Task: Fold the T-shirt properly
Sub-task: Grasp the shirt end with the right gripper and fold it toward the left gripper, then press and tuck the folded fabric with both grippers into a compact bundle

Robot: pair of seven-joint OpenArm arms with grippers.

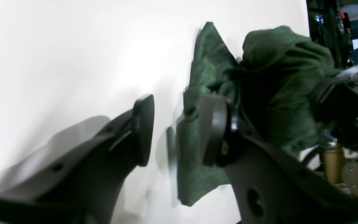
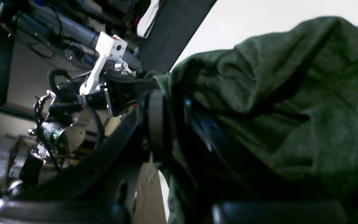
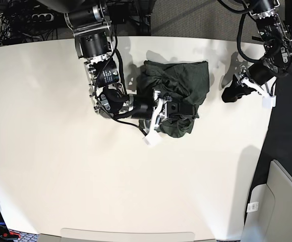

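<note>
Closest to the base camera, the white worktop (image 3: 60,176) lies bare up to the middle of the scene. Further in, the right arm reaches across it from the left of that view, and the right tool (image 3: 178,112) is buried in the near edge of the T-shirt (image 3: 183,83). From the right wrist camera its two dark fingers (image 2: 155,121) stand close together with a fold of the dark green knit pinched between them, so this tool is clamped on the shirt; the cloth bulges up over it and fills most of that view. The shirt itself sits bunched in a rumpled heap a little beyond the middle of the worktop, partly lifted at the gripped edge, with one flap hanging down toward the surface, as the left wrist camera shows. Farther off, near the far right edge of the worktop in the base view, the left tool (image 3: 232,93) hangs apart from the shirt with white surface between them. Seen from its own wrist camera, the left tool (image 1: 174,130) has its jaws spread with a clear gap and nothing between them, the cloth lying beyond it.
</note>
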